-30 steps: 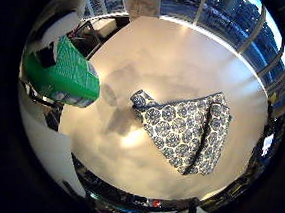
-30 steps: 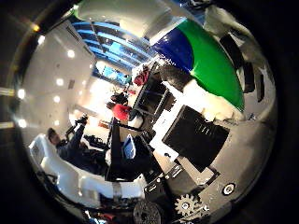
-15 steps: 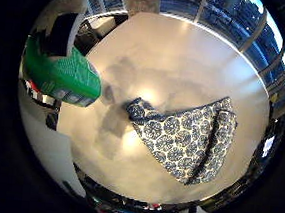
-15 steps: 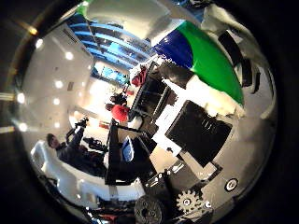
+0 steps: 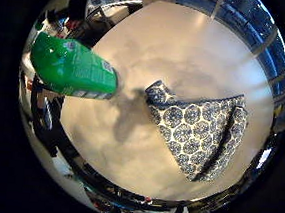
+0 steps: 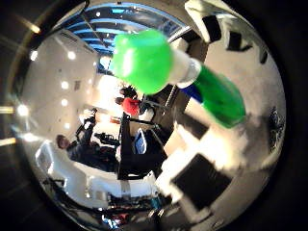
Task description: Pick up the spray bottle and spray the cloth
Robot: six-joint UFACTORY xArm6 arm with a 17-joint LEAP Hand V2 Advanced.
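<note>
the green plastic spray bottle [image 5: 73, 66] hangs above the pale table [image 5: 197, 56] beside the blue-patterned white cloth [image 5: 198, 131]; the right hand [image 6: 202, 178] looks blurred, so i cannot tell its finger state.

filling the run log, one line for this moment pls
green spray bottle: lifted, near palm | patterned cloth: on white table | spray: none seen
</note>
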